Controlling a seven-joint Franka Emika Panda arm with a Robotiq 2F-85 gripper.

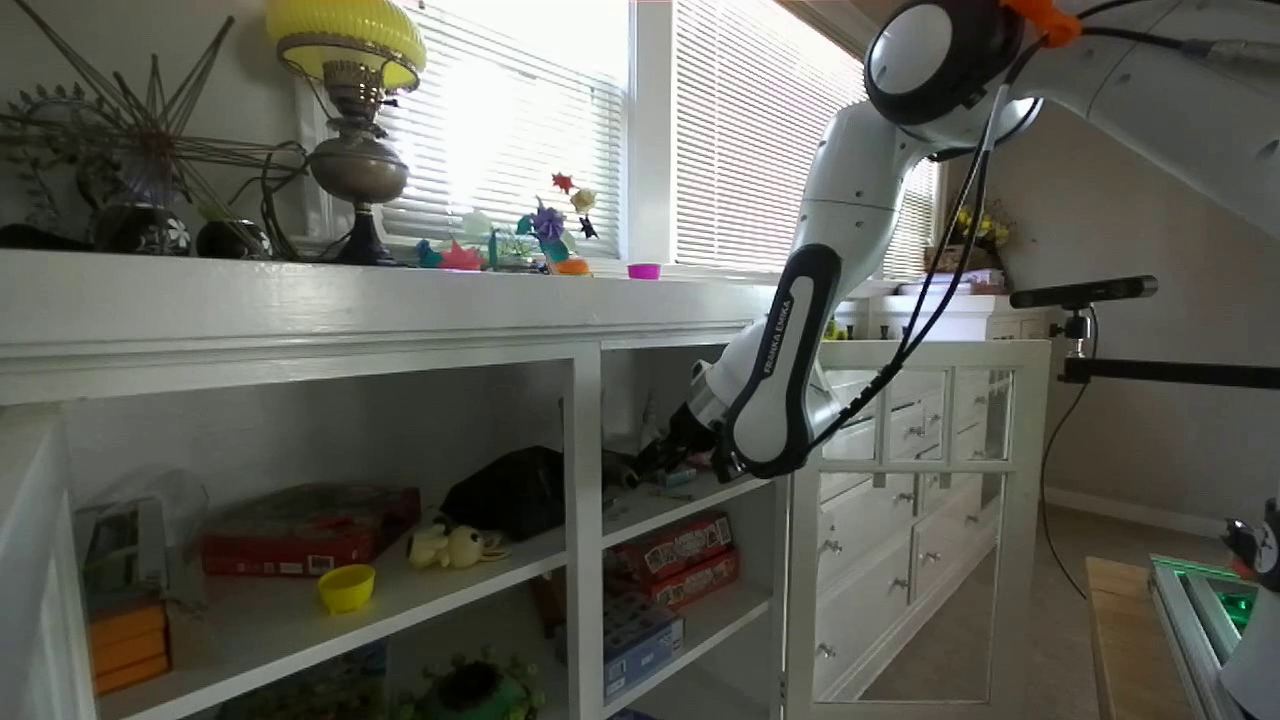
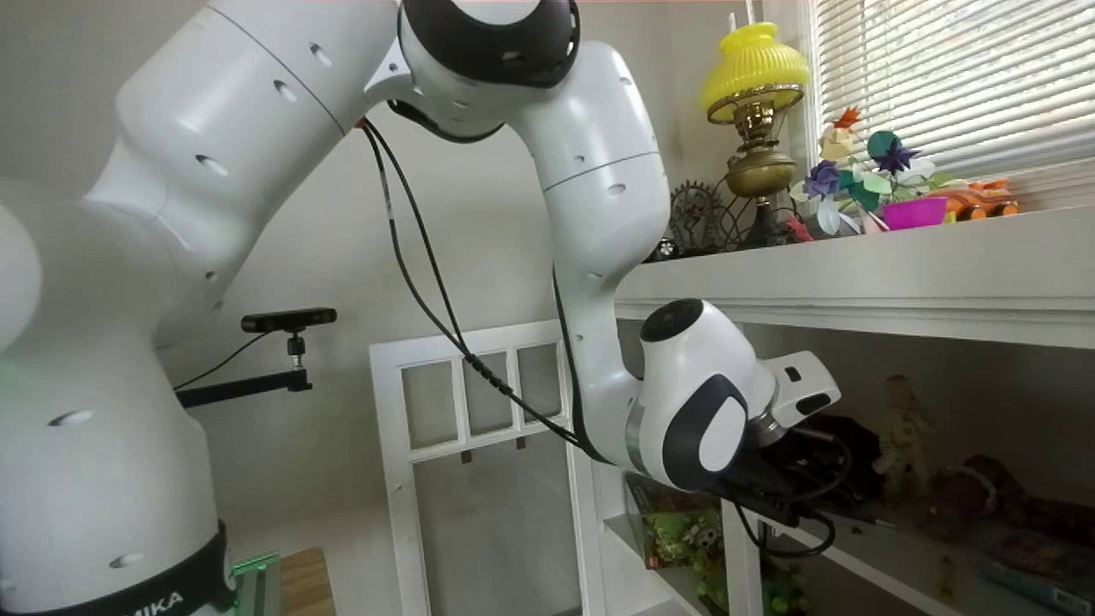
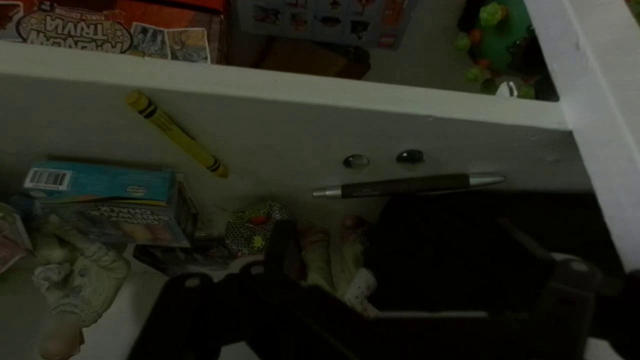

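Observation:
In the wrist view my gripper (image 3: 394,225) stands open over the shelf, its dark fingers wide apart. No object is gripped between them. Beyond the fingertips lies a dark pen with silver ends (image 3: 407,186). Two glassy pebbles, one clear (image 3: 356,161) and one dark (image 3: 410,156), rest beside it. A black item (image 3: 450,250) fills much of the gap below the pen, its outline lost in shadow. Pale figure legs (image 3: 320,255) show near the left finger. Farther left are a yellow crayon (image 3: 177,135), a chalk box (image 3: 120,200) and a pale figurine (image 3: 80,285).
The shelf's front edge (image 3: 300,85) and a white upright (image 1: 583,520) bound this compartment. Game boxes (image 1: 680,550) sit one shelf lower. A yellow cup (image 1: 346,588) and a plush toy (image 1: 455,545) occupy the neighbouring compartment. A glazed door (image 1: 803,600) stands open alongside.

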